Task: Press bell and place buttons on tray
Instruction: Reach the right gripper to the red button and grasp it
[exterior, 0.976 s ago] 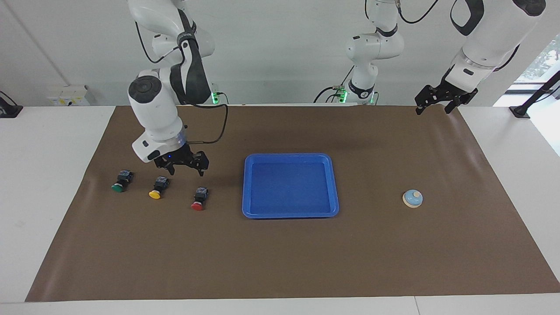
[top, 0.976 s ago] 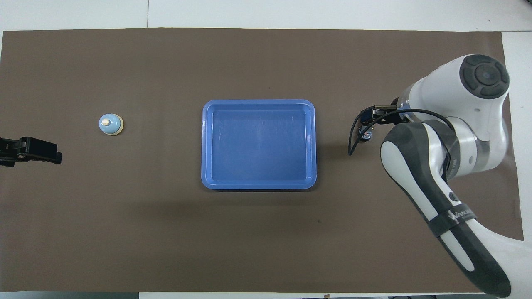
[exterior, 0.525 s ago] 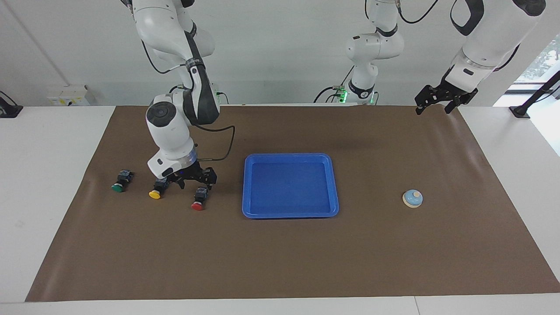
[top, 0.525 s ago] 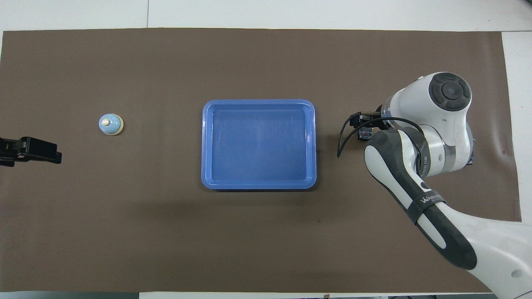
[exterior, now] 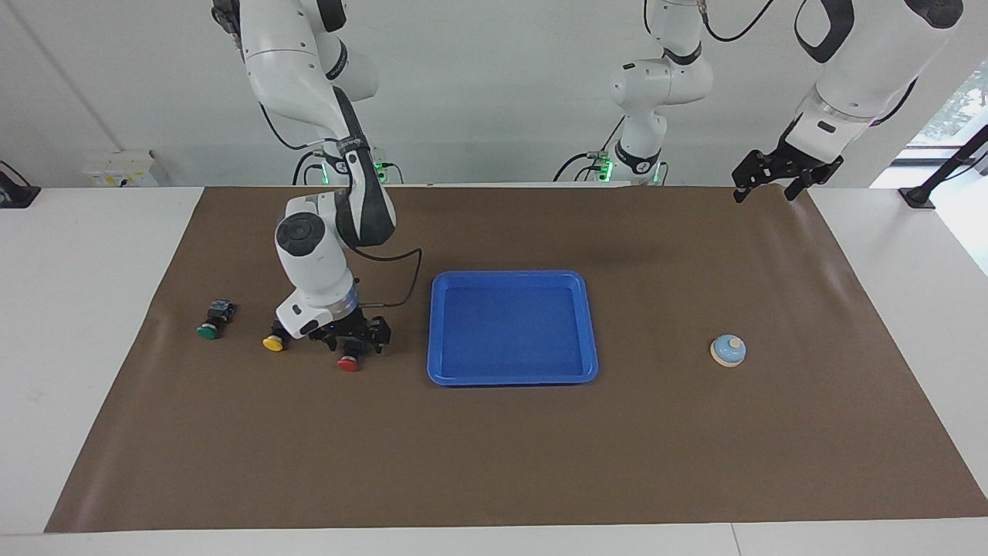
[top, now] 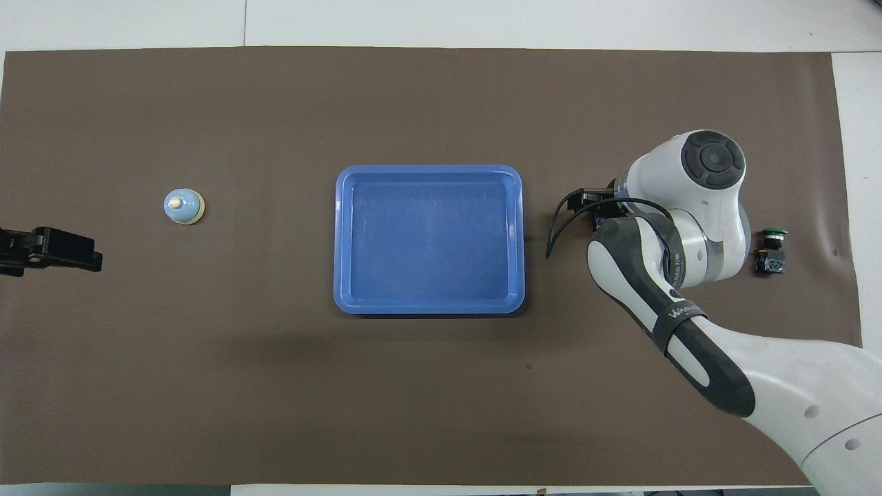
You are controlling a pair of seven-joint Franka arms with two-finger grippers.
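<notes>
From the facing view I see the tray [exterior: 512, 327] bare, a bright-blue, glossy plastic rectangle with rounded corners and a raised rim, so no button is placed yet. All three lie on the matte brown mat [exterior: 494, 463] toward the right arm's end of the table from the tray: the red button [exterior: 349, 363] just beside the tray, the yellow button [exterior: 272, 344] next, the green button [exterior: 207, 330] well apart from it, each a black blocky body with a round cap. My right gripper [exterior: 353, 344] is low around the red button with its jaws wide, gripping nothing as far as I can judge. The bell [exterior: 728, 350], a small light-blue dome with a cream rim and knob, sits toward the left arm's end from the tray. The left gripper [exterior: 774, 179] waits spread wide, well apart from the tray. Whether the bell is already pressed, I cannot tell.

From overhead, the tray [top: 428, 306] is again empty. The right arm hides the red and yellow buttons; the green one [top: 772, 242] shows.
</notes>
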